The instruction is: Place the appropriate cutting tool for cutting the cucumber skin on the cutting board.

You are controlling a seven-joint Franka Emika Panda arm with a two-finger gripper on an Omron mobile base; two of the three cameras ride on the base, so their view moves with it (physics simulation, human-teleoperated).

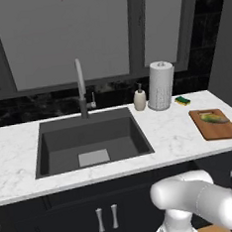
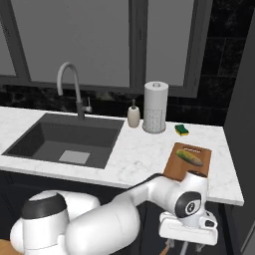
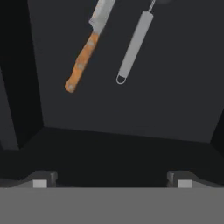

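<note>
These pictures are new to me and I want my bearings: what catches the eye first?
The dark sink is sunk in the white marble counter. At the counter's right end a cucumber lies on the board. In the hand view, a knife with an orange handle lies beside a slim grey tool on a dark surface.

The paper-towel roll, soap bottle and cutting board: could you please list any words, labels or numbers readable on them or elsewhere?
None: no readable text stands anywhere.
The paper-towel roll bears only a dotted pattern.
The soap bottle and cutting board are plain.
The round dark mark on the arm's wrist is too small to read.
</note>
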